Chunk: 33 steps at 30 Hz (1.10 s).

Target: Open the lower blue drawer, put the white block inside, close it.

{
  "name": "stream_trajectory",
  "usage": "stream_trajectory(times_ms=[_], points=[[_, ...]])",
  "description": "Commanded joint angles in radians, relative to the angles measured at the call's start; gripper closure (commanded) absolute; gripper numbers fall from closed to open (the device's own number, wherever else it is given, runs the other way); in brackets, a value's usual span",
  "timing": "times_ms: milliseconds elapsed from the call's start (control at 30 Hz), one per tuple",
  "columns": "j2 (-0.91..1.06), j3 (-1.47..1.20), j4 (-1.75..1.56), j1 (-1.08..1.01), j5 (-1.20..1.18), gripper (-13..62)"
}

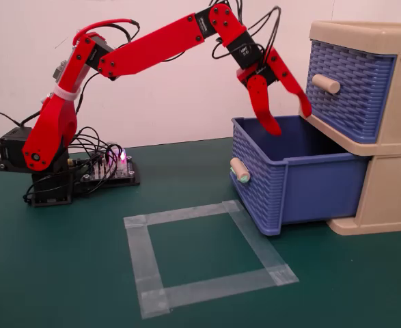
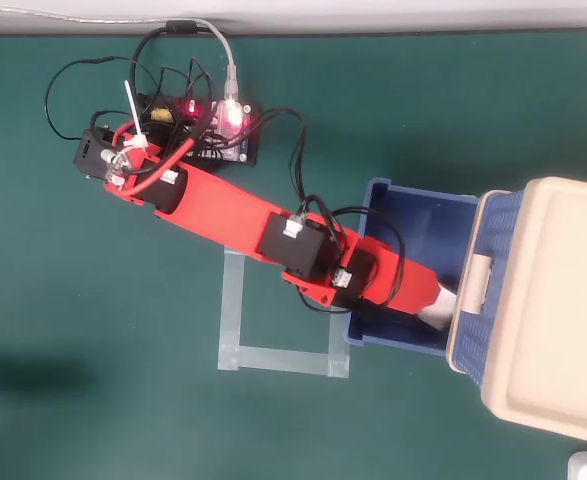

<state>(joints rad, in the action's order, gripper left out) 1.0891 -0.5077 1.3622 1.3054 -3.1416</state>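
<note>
In the fixed view, the gripper (image 1: 286, 120) hangs over the lower blue drawer (image 1: 289, 179) with its two red fingers (image 1: 263, 106) partly apart. Nothing is between them, and the tips do not touch the drawer walls; the left finger points down into the open basket. The lower blue drawer is pulled far out of the beige cabinet (image 1: 384, 198) toward the left, and its knob (image 1: 240, 170) with the pale green tip faces left and near. There are two blue drawers: the upper blue drawer (image 1: 350, 89) is shut and has a plain beige knob. The white block is not seen in this view. One red arm (image 1: 152, 44) stands on its base (image 1: 46, 167) at the left, rises up, then reaches upward to the right and bends down at the wrist. One square of clear tape (image 1: 207, 258) lies on the green table (image 1: 57, 273), near and left of the drawer. One circuit board (image 1: 111, 167) with small lights sits just beside the base.

In the overhead view, the arm goes diagonally from the upper left to the drawer (image 2: 413, 205) at the right. The gripper (image 2: 425, 297) is over the lower part of the drawer, and here I cannot tell how wide it stands. A small white thing, which seems to be the white block (image 2: 439, 306), shows just at its tip, inside the drawer close to the cabinet (image 2: 553, 310). The tape square (image 2: 235, 320) is partly under the arm.
</note>
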Motion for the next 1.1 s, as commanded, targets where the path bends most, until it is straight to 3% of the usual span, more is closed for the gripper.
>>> stream_trajectory(times_ms=[0, 133, 267, 467, 767, 933, 1067], points=[[0.147, 0.035, -0.003, 0.02, -0.02, 15.1], [0.344, 0.028, 0.224, 0.018, 0.008, 15.2], [0.451, -0.061, 0.626, 0.015, 0.261, 15.4], [0.436, -0.359, 0.534, -0.069, 0.666, 15.5], [0.018, -0.295, 0.009, -0.023, 0.663, 15.3], [-0.242, -0.023, -0.307, 0.041, 0.538, 15.1], [-0.353, 0.17, -0.321, 0.075, 0.503, 15.1]])
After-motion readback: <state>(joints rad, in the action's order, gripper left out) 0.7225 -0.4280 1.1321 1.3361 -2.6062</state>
